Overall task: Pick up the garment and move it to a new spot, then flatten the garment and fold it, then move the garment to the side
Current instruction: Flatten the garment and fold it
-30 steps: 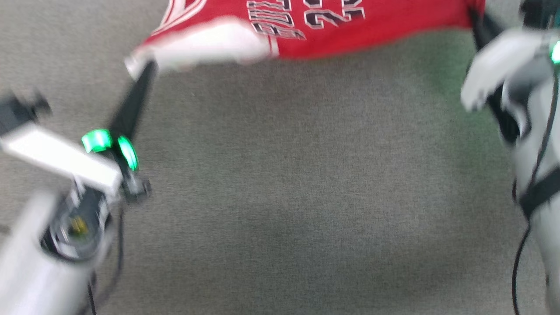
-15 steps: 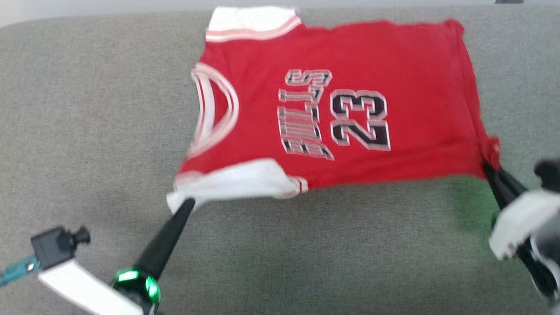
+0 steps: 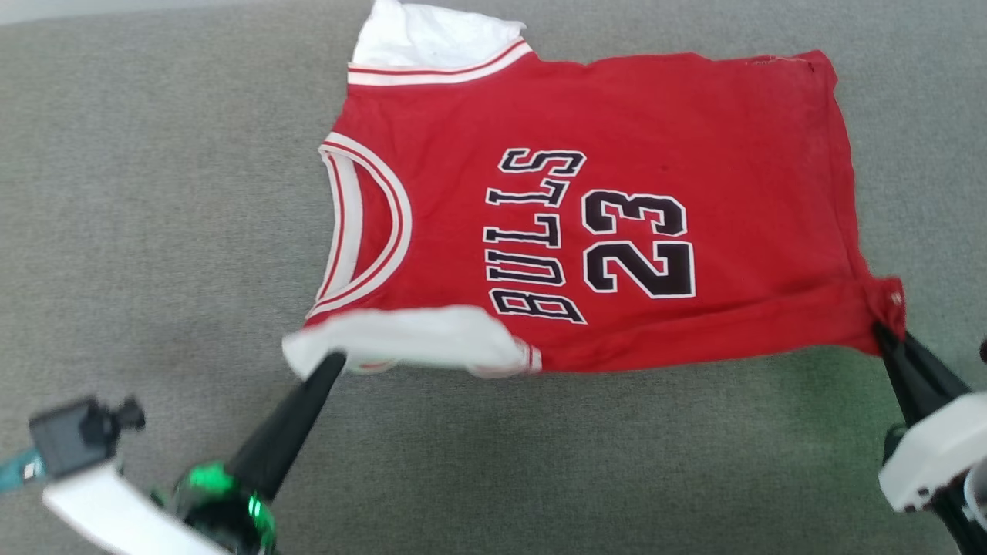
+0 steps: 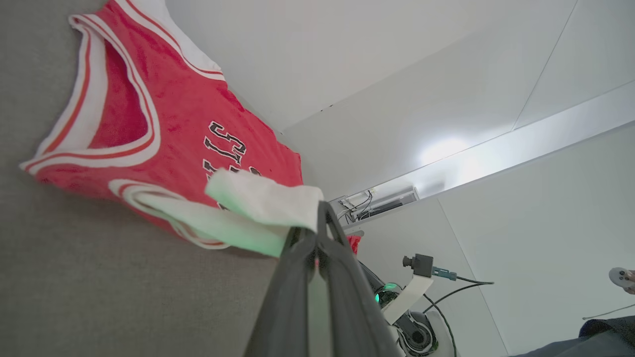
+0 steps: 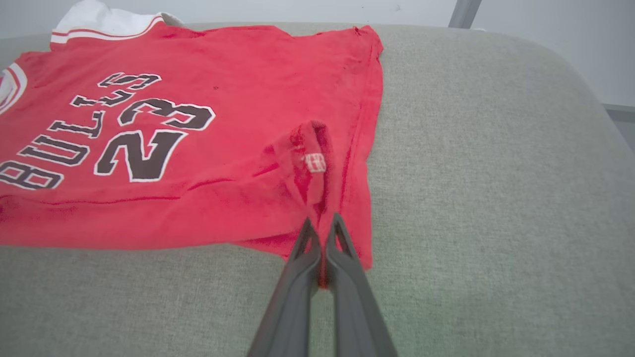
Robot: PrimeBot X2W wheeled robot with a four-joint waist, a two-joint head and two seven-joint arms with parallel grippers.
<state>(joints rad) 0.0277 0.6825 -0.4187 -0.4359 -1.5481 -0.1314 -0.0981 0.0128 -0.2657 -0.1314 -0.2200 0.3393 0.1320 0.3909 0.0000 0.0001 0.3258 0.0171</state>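
Head view: your shirt (image 3: 617, 116) lies spread on the grey cushion (image 3: 154, 193), with the left gripper (image 3: 333, 361) and right gripper (image 3: 883, 333) at its near corners, stretching it flat. Left wrist: fingers (image 4: 292, 287) clamped on the white sleeve (image 4: 258, 198), lifting it. Right wrist: fingers (image 5: 297, 277) pinched shut on the hem corner (image 5: 307, 163), pulling it taut.

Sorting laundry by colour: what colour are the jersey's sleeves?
The jersey sleeves are white with red-striped trim; clearest in head view.

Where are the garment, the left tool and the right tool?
garment (image 3: 617, 108), head view, plain red cloth beyond the number.
left tool (image 3: 331, 362), head view, fingertips shut on the near white sleeve.
right tool (image 5: 322, 221), right wrist view, fingertips shut on the red hem corner.
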